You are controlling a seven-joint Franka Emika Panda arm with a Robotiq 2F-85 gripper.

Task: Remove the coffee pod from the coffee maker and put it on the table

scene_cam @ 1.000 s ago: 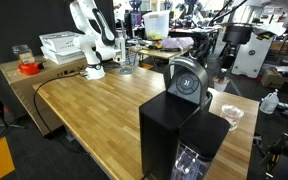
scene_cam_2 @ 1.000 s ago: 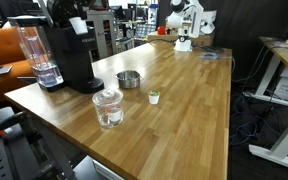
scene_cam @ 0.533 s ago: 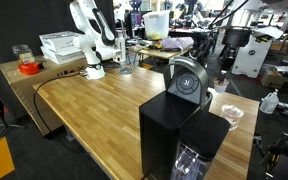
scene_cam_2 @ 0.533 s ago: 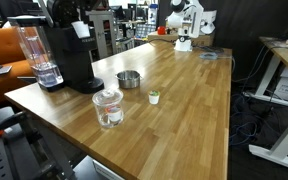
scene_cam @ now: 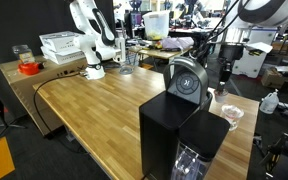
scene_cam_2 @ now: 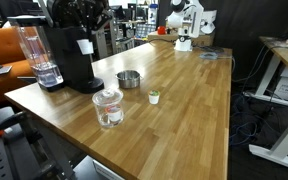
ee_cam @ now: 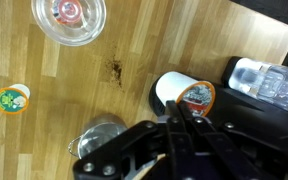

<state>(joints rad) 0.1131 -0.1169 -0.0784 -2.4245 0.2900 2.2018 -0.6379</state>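
Note:
The coffee maker is a tall black box with a rounded grey head and stands on the wooden table. It also shows in an exterior view and at the right of the wrist view. My gripper is shut on a white coffee pod with an orange lid. In an exterior view the gripper holds the pod in front of the machine, above the table.
A lidded glass jar, a small metal bowl and a green-topped pod stand on the table near the machine. In the wrist view the jar, bowl and green pod lie below me. A second robot arm stands at the far end.
My gripper has come down and away from the coffee maker's head with the white pod held in it. The things on the table have not moved.

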